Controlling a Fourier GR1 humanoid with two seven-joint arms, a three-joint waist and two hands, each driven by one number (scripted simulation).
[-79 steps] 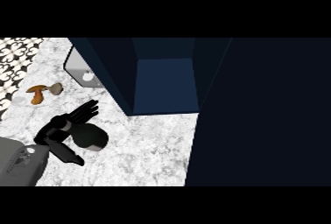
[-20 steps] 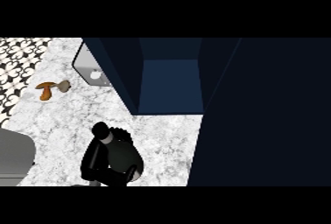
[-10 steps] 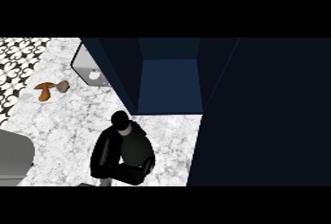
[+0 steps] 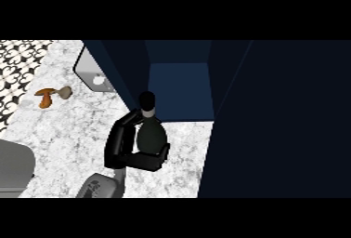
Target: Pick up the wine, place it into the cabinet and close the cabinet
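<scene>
Head view: left robot hand [image 4: 130,148] curled round wine bottle [image 4: 149,132], held above desk [image 4: 68,125]. Bottle's long axis points neck-first toward open cabinet [image 4: 179,88], just ahead. Right robot hand not visible.

Surface [image 4: 68,125]: white marble with grey veining, spanning the view's left and middle.
Mushroom [image 4: 51,95]: brown, lying on the surface at far left.
Cabinet [image 4: 178,88]: dark blue, standing open on the surface.
</scene>
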